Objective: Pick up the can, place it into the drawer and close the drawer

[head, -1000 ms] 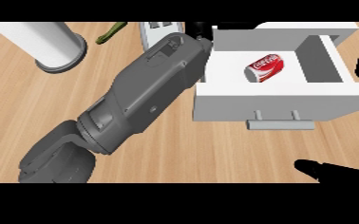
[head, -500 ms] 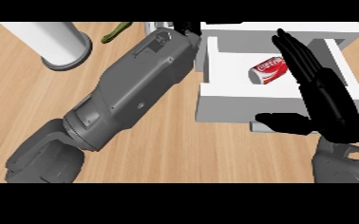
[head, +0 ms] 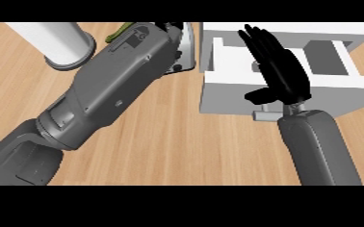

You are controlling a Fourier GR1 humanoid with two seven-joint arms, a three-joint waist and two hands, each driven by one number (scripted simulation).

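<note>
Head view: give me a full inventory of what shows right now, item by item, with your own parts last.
Drawer: one, white, open, at the right of the counter; its grey handle shows at the front.
Can: one, only a bit of its grey end visible; the right hand covers the middle of the drawer's inside.
Cylinder: one, white, upright, far left.
Green item: one, thin, partly hidden behind the left forearm; cannot tell what it is.
Grey-and-white item: one, at the left forearm's far end, mostly hidden.
Counter: one, light wood.
Left forearm: one, grey, diagonal from lower left; its hand barely shows.
Right hand: one, black, fingers straight, over the drawer.
</note>
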